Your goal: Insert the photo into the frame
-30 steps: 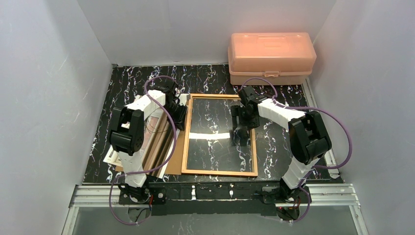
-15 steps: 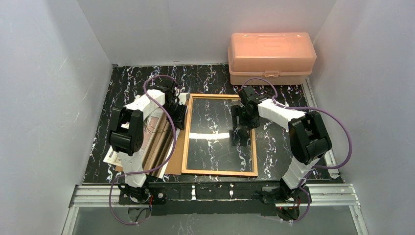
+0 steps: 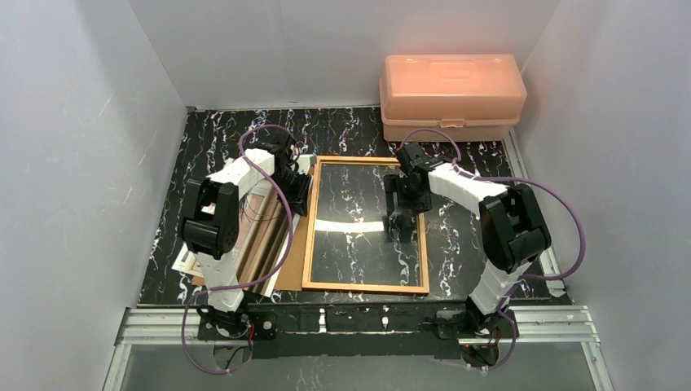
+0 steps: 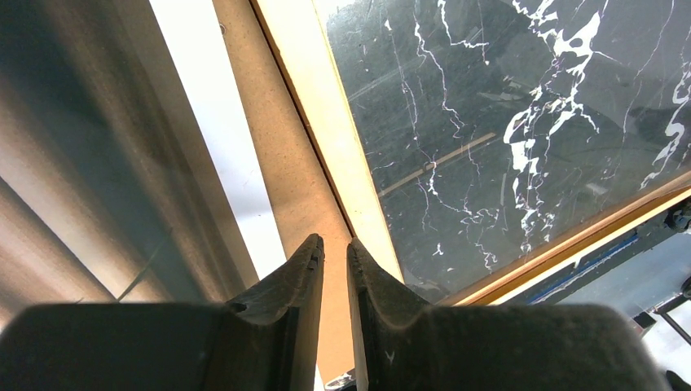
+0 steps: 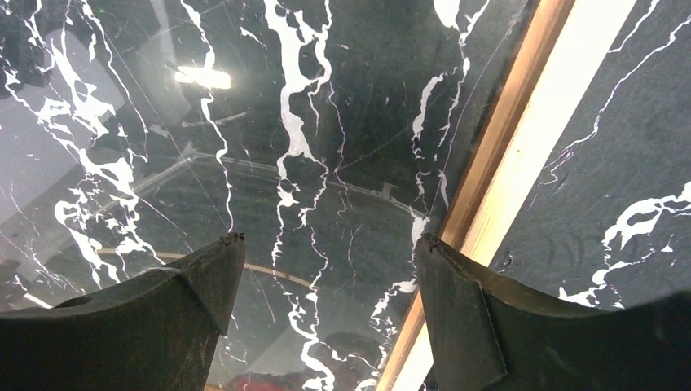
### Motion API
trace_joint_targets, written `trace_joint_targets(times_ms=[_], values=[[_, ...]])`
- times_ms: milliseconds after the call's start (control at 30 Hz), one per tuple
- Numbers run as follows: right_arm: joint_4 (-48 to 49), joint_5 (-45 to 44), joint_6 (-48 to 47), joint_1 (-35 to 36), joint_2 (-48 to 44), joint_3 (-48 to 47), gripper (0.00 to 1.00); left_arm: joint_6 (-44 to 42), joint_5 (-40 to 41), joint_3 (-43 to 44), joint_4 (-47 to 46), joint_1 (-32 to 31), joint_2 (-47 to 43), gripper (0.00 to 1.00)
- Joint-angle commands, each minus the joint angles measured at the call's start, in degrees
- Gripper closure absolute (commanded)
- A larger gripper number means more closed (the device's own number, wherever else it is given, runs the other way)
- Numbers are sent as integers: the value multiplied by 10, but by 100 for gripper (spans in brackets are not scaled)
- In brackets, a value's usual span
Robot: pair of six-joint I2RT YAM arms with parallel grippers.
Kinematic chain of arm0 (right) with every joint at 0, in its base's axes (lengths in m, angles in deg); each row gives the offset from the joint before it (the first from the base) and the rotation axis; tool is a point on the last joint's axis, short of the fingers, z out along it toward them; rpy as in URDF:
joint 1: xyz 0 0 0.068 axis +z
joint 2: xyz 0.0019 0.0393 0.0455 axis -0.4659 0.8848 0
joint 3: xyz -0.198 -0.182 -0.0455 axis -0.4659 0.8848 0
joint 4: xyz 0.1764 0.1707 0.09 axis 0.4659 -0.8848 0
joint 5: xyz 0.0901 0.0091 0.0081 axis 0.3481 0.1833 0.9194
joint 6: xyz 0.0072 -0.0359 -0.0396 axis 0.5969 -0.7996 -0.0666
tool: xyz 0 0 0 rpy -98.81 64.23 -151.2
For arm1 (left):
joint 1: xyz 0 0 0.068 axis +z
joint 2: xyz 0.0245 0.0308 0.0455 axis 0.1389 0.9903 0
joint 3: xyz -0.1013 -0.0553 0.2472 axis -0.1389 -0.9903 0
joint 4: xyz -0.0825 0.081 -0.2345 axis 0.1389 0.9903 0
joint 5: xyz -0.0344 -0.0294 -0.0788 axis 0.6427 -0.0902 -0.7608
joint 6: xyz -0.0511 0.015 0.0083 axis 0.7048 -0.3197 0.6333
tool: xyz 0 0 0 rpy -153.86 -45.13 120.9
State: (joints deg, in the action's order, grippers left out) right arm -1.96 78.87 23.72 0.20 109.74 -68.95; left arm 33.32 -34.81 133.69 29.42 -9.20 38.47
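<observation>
The frame (image 3: pixel 367 286) lies flat mid-table with a clear pane (image 3: pixel 358 244) in it. The banded photo (image 3: pixel 259 243) lies left of it, largely under my left arm, on a brown backing board (image 3: pixel 295 261). My left gripper (image 3: pixel 303 191) hangs by the frame's left rail near its far end. In the left wrist view its jaws (image 4: pixel 332 242) stand a narrow slit apart, empty, above the board (image 4: pixel 285 147), between the photo (image 4: pixel 81 163) and the rail (image 4: pixel 342 130). My right gripper (image 3: pixel 403 224) (image 5: pixel 330 239) is wide open over the pane (image 5: pixel 244 122), beside the right rail (image 5: pixel 521 147).
A pink plastic box (image 3: pixel 452 94) stands at the back right against the wall. White walls close in the black marbled table (image 3: pixel 220 134) on three sides. A white strip (image 4: pixel 212 122) shows between photo and board.
</observation>
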Motion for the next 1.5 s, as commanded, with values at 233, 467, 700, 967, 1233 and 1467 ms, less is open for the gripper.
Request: trace_joint_targets(times_ms=[233, 467, 700, 967, 1233, 1467], values=[[-59, -26, -12, -2, 40, -130, 14, -9, -15, 14, 15, 4, -29, 84], [-48, -44, -18, -2, 70, -113, 14, -8, -20, 7, 13, 4, -32, 85], [-28, -35, -16, -2, 81, -92, 14, -7, -22, 8, 13, 3, -31, 85], [-25, -7, -8, -2, 41, -108, 13, -8, -22, 10, 13, 3, -27, 85], [-48, 6, 11, 2, -13, -67, 14, -7, -24, 12, 13, 3, -28, 85], [-75, 5, 37, 36, -97, 41, 18, -8, -27, 11, 16, 3, -28, 85]])
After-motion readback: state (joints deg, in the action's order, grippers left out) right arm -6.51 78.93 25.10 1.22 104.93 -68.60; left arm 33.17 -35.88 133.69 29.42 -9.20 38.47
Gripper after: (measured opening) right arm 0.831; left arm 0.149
